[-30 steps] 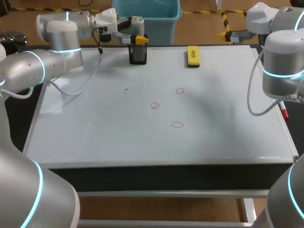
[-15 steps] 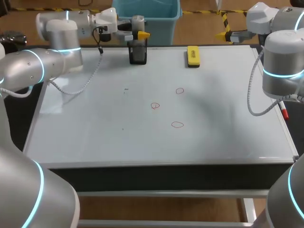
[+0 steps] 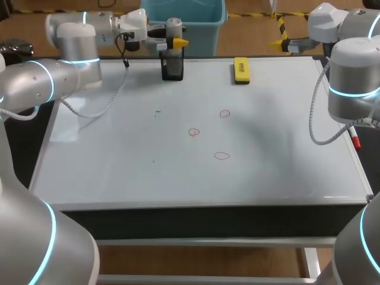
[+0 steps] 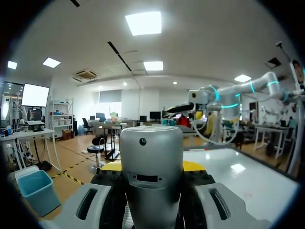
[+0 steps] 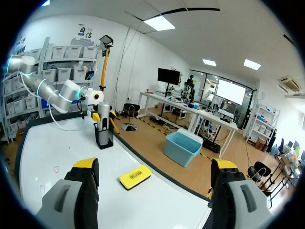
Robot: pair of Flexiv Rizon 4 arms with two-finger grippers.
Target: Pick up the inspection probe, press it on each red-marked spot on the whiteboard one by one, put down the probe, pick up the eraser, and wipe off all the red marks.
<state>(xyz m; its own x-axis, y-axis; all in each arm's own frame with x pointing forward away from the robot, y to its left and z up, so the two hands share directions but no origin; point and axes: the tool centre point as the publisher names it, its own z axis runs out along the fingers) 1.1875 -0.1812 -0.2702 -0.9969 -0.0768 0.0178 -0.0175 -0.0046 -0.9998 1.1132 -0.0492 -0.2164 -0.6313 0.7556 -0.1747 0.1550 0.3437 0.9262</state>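
The inspection probe (image 3: 173, 28), a grey cylinder, stands upright with its lower end in the black holder (image 3: 172, 66) at the whiteboard's (image 3: 119, 160) back edge. My left gripper (image 3: 176, 42) is shut on the probe. In the left wrist view the probe (image 4: 151, 162) fills the gap between the fingers of that gripper (image 4: 152, 168). The yellow eraser (image 3: 241, 69) lies at the back, right of the holder. Three red marks (image 3: 224, 113) (image 3: 194, 132) (image 3: 221, 156) sit mid-board. My right gripper (image 5: 155, 167) is open and holds nothing; it hangs off the board's back right corner, and the eraser (image 5: 135, 176) lies ahead of it.
A red marker pen (image 3: 355, 140) lies by the board's right edge, under my right arm. A cable (image 3: 113, 95) hangs from my left wrist down to the board's back left part.
My left gripper has shut on the probe. The right arm has not moved.
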